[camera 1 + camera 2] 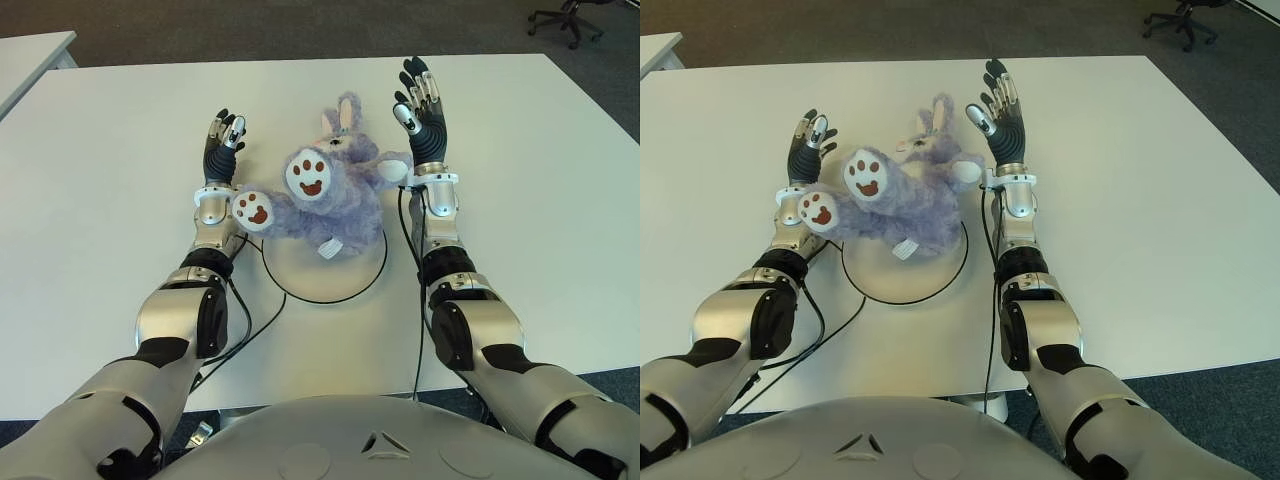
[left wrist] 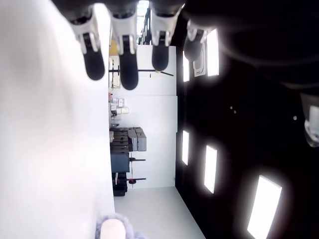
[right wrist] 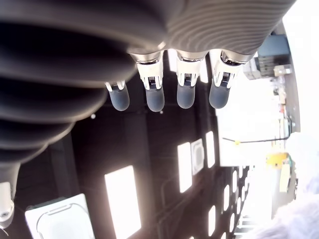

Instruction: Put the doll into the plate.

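white table, grey carpet beyond; purple doll apparently on plate; left hand, right hand fingers released.

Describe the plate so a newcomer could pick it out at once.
On the white table, look between the robot's two forearms. The plate lies there, partly under the purple doll; it is white like the table, set apart only by its thin dark rim.
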Controlling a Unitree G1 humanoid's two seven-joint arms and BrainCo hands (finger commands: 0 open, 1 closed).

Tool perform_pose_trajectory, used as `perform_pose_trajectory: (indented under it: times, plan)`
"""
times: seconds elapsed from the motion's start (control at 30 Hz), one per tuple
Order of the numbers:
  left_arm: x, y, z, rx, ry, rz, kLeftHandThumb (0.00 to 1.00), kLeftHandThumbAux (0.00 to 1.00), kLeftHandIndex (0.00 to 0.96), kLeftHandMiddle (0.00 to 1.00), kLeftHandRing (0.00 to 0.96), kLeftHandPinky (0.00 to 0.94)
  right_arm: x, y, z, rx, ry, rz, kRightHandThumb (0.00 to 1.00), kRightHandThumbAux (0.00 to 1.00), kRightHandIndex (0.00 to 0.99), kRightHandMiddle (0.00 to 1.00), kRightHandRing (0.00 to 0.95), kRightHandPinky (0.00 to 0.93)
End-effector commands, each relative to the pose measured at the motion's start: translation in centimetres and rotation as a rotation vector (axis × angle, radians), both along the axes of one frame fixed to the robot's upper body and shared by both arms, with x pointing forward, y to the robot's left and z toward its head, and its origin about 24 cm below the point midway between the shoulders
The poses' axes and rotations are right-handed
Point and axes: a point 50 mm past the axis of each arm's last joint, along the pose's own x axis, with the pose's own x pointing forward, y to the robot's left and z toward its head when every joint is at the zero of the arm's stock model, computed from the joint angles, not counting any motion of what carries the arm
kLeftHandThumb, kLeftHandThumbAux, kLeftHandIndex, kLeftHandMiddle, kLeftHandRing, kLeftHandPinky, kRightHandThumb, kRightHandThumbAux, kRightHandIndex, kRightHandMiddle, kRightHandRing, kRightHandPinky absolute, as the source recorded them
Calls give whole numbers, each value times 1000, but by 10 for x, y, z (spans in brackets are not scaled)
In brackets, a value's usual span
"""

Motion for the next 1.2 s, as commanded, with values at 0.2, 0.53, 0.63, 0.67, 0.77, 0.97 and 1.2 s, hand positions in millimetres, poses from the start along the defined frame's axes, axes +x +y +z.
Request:
perform_pose_trajectory:
  times: [0.2,0.53,0.63,0.67,0.77,0.97,1.2]
  plan:
    - [-31,6,-46,-12,173,7,0,326,0,117,157,107,4,1,0,20,4,-3,0,536,0,0,0,0]
    - [-31,9,-46,3,183,15,0,352,0,144,155,73,11,-9,-9,37,81,-28,0,523,0,0,0,0]
    - [-31,11,-46,3,191,19,0,358,4,149,157,75,13,-11,-11,47,106,-29,0,507,0,0,0,0]
    - [-31,11,-46,2,192,20,0,359,5,150,157,75,13,-11,-12,51,113,-30,0,506,0,0,0,0]
    - [-31,12,-46,1,193,19,0,358,10,153,158,78,13,-11,-14,58,128,-32,0,497,0,0,0,0]
    - [-32,13,-47,-1,197,15,0,355,14,156,163,112,14,-10,-19,72,163,-41,0,496,0,0,0,0]
    - [-32,15,-47,-4,200,16,0,339,9,159,174,174,14,-9,-28,73,218,-55,0,504,0,0,0,0]
